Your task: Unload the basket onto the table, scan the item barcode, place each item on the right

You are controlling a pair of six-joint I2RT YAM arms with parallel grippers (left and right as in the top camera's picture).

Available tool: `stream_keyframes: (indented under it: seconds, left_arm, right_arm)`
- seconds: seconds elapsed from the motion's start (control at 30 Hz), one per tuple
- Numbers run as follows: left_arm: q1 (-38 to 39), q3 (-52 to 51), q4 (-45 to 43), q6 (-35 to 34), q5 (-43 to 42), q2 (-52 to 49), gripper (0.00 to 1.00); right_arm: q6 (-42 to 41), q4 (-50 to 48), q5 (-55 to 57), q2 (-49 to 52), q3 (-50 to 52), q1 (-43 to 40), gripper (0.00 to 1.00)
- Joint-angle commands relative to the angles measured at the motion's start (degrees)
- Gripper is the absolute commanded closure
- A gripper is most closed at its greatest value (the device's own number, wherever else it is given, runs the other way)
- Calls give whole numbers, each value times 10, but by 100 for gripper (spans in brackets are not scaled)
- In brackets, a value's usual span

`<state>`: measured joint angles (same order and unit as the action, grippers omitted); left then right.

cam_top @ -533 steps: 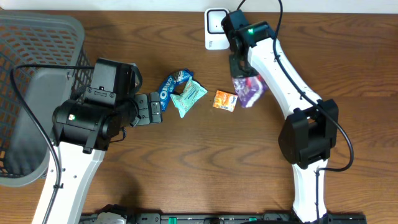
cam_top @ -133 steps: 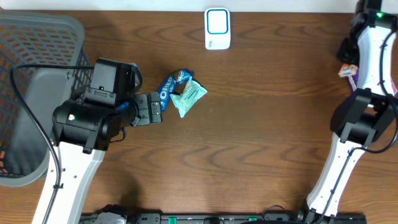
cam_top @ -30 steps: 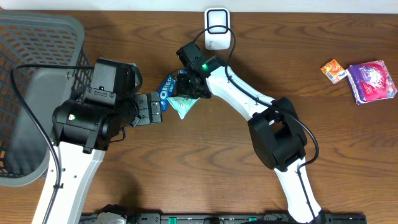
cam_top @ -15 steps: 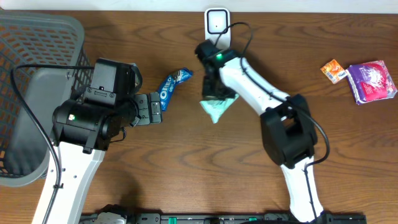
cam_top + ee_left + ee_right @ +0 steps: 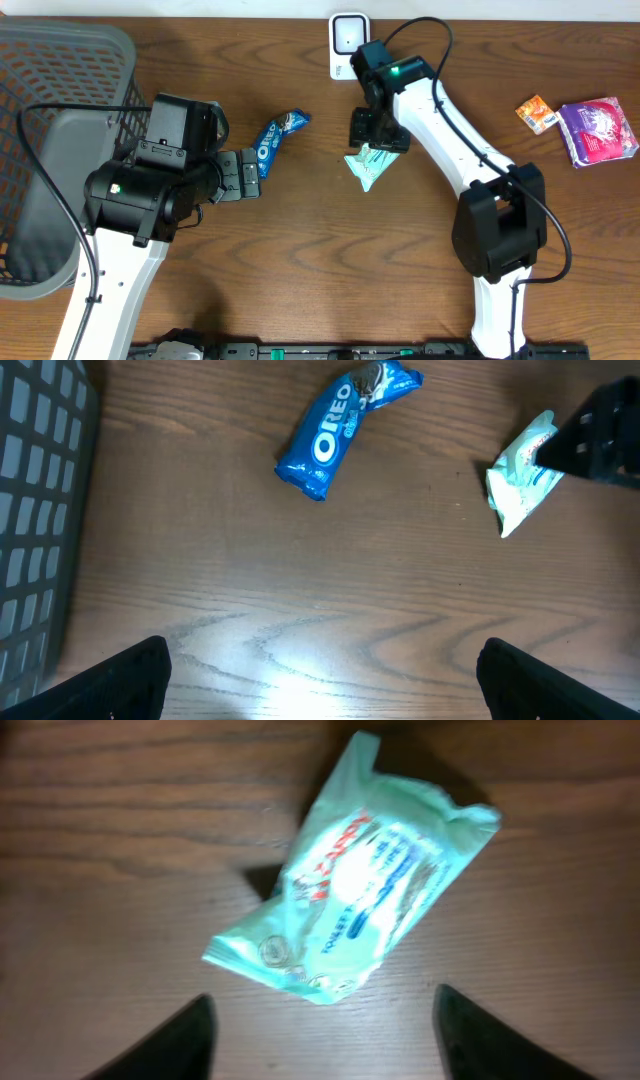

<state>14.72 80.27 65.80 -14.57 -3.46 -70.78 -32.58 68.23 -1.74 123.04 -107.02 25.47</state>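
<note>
Just below the white scanner [image 5: 347, 40] on the wood table [image 5: 300, 260], the mint-green packet [image 5: 368, 168] lies flat at a slant. The right gripper [image 5: 325, 1040] hangs right over it, its 2 fingers spread wide and not touching it. The left gripper [image 5: 320, 670] is spread wide too, holding nothing, near the blue Oreo pack [image 5: 340, 430].

Pack [image 5: 350, 880]: mint-green, crinkled | I note printed face up, lying diagonal on table [image 5: 300, 290] | near scanner [image 5: 347, 45], apart.
</note>
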Motion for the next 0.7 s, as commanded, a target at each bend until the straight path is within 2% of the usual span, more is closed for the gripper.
stream_keyframes:
  seconds: [0.0,0.13,0.3,0.57,0.6,0.63,0.67]
  left_arm:
    - [-3,1,2,4,7,-1,2]
    - [-3,1,2,4,7,-1,2]
    - [-3,1,2,4,7,-1,2]
    - [-3,1,2,4,7,-1,2]
    - [-3,1,2,4,7,-1,2]
    - [-3,1,2,3,7,-1,2]
    - [-3,1,2,4,7,-1,2]
  right_arm:
    - [-17,-1,18,2,8,27,24]
    - [-92,3,103,16,12,50,23]
    - [-143,-10,161,49,15,76,22]
    - [-143,-63,181,114,15,85,22]
    - [-143,-64,181,122,15,85,23]
    - [-143,-63,180,125,15,85,29]
    - [-143,-60,179,129,15,83,42]
